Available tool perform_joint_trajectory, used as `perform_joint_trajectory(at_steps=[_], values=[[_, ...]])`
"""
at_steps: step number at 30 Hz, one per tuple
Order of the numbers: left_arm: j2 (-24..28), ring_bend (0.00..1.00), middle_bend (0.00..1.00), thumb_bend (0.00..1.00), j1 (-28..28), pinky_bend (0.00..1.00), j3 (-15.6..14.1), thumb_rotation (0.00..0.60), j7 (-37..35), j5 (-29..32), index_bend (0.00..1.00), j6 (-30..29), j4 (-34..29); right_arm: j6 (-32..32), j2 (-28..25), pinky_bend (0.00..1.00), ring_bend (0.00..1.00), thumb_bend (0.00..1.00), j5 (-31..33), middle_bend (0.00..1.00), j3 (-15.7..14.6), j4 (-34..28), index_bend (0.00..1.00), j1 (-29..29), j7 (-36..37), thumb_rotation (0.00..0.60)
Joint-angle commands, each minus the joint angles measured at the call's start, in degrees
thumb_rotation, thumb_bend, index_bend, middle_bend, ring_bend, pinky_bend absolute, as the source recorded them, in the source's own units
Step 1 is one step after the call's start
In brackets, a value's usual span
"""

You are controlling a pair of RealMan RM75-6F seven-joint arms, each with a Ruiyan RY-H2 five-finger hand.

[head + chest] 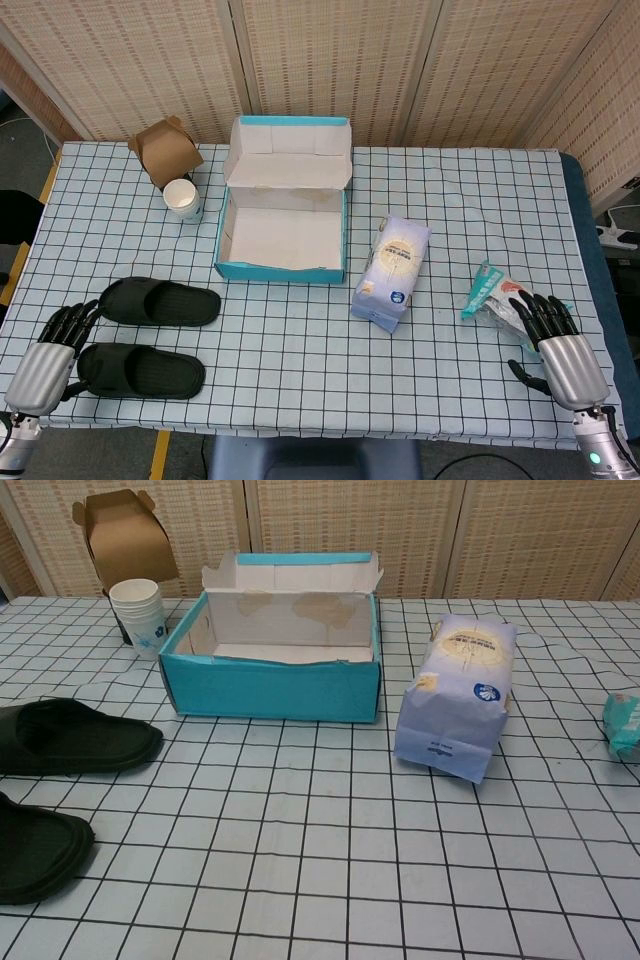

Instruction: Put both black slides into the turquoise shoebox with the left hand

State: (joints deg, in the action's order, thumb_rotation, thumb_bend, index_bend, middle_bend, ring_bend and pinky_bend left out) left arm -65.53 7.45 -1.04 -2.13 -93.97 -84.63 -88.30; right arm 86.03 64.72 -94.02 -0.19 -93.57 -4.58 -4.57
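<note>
Two black slides lie side by side at the table's front left. The far slide [160,302] [75,736] points left, and the near slide [140,371] [35,847] lies just in front of it. The turquoise shoebox [282,269] [270,688] stands open and empty at the middle back, its lid raised behind it. My left hand [52,352] hovers at the left ends of the slides, fingers extended, holding nothing. My right hand [560,345] hovers at the front right, fingers apart and empty. Neither hand shows in the chest view.
A brown cardboard carton [165,150] [122,538] and a stack of paper cups [183,199] [137,615] stand left of the box. A white-blue bag [391,272] [458,696] lies right of it. A teal packet [490,297] [624,725] sits by my right hand.
</note>
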Motion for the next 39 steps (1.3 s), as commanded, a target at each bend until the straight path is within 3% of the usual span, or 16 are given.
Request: perform_joint_trajectory(at_steps=[1, 13, 17, 24, 39], values=[[0.37, 0.00, 0.00, 0.43, 0.17, 0.07, -0.39, 0.600, -1.22, -0.50, 0.00, 0.19, -0.22, 1.10, -0.43, 0.00, 0.00, 0.17, -1.23, 0.00, -0.42, -0.58, 0.00, 0.39, 0.77, 0.600], [5.22, 0.00, 0.00, 0.42, 3.62, 0.08, -7.18, 0.600, -10.63, -7.19, 0.00, 7.71, -3.18, 2.45, -2.88, 0.00, 0.00, 0.17, -4.50, 0.00, -2.18, -1.26, 0.00, 0.95, 5.11, 0.600], [3.24, 0.00, 0.00, 0.40, 2.86, 0.07, -6.88, 0.600, -2.82, -4.96, 0.00, 9.24, -2.75, 2.89, -3.30, 0.00, 0.00, 0.17, -4.90, 0.00, -2.33, -1.34, 0.00, 1.13, 5.79, 0.600], [0.78, 0.00, 0.00, 0.36, 3.84, 0.05, -6.52, 0.600, 3.44, -1.62, 0.00, 13.99, -1.97, 1.72, -4.45, 0.00, 0.00, 0.17, -6.45, 0.00, -3.61, -1.87, 0.00, 0.65, 8.10, 0.600], [-1.89, 0.00, 0.00, 0.34, 5.95, 0.05, -5.02, 0.600, 8.81, 6.21, 0.00, 20.98, -0.26, 0.96, -5.41, 0.00, 0.00, 0.17, -8.23, 0.00, -4.91, -2.45, 0.00, 0.41, 8.72, 0.600]])
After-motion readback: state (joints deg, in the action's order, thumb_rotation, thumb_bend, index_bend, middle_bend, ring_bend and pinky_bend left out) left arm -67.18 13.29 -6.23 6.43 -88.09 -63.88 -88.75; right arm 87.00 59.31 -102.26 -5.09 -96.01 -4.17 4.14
